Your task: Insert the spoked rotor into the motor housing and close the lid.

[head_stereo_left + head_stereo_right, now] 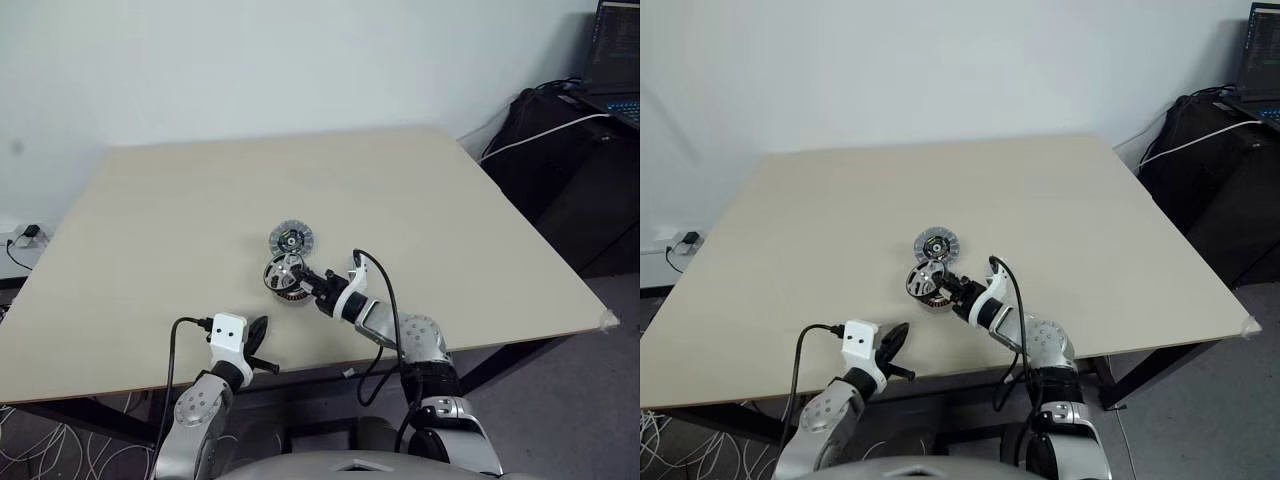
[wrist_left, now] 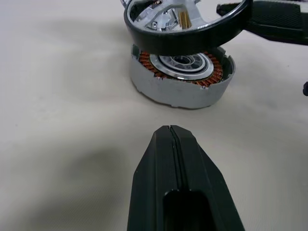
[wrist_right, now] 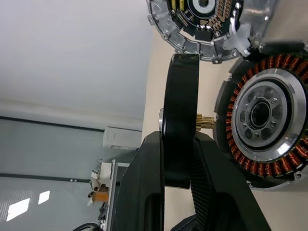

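Note:
The motor housing lies on the beige table, a silver cup with copper windings around a pale centre. Just above it hangs the spoked rotor, tilted, with a dark rim and shiny silver spokes. My right gripper is shut on the rotor's rim, which stands edge-on beside the housing. The lid rests on the table just beyond them, dark centre with green-yellow bits facing up. My left gripper is shut and empty, hovering near the table's front edge a little short of the housing.
A black bag with a white cable across it stands right of the table, and a laptop sits behind it. Wide bare tabletop surrounds the parts. A socket strip sits on the wall at the left.

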`<state>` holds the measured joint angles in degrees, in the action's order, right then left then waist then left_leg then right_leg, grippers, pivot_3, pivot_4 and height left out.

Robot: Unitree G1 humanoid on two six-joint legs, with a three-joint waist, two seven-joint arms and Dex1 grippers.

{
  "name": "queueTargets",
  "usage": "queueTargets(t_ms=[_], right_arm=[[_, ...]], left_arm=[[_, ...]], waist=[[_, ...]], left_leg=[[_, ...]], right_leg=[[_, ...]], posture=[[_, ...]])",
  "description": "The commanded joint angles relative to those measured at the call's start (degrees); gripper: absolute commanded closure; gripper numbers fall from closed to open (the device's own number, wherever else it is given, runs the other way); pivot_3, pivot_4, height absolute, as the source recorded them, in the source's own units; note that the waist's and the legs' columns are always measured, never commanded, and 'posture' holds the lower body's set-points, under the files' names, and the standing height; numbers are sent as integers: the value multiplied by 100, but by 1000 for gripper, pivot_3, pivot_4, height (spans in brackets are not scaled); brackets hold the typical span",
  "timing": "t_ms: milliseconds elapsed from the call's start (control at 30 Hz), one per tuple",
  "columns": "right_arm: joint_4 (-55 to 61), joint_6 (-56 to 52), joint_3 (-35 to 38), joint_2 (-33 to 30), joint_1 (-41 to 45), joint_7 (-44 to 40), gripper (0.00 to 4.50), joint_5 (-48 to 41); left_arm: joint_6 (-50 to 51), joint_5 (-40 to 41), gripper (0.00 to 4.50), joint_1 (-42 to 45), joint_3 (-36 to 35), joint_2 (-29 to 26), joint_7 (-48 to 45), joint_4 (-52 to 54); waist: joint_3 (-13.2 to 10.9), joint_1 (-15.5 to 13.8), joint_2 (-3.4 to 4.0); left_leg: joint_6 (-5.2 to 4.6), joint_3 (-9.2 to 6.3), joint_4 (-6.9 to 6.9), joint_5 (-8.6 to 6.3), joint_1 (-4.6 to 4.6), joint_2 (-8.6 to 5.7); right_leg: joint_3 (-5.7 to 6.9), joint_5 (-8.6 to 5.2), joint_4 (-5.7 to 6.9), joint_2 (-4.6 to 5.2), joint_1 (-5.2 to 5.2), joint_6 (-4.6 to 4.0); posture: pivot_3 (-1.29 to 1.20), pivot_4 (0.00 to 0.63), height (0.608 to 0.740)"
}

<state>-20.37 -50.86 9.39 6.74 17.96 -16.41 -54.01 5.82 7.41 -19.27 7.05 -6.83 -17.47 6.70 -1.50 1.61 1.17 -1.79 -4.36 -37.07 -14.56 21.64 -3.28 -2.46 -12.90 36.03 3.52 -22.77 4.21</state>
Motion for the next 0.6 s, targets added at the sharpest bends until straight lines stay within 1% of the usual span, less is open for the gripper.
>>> queueTargets(t_ms=[33, 600], right_arm=[[-1, 137, -64, 521, -26, -156, 4094, 16], [-451, 429, 34, 472, 163, -325, 4094, 374]], left_arm=[[-9, 49, 4500, 21, -56, -22, 13, 294], [-17, 54, 4500, 5, -69, -34, -2, 330]], waist=[[0, 2, 0], [1, 18, 1]], left_leg=[[0, 0, 0, 0, 0, 0], [0, 0, 0, 0, -1, -1]], right_leg=[[0, 0, 0, 0, 0, 0], [0, 4, 0, -1, 0, -5]], posture=[[0, 0, 740], [0, 0, 740]])
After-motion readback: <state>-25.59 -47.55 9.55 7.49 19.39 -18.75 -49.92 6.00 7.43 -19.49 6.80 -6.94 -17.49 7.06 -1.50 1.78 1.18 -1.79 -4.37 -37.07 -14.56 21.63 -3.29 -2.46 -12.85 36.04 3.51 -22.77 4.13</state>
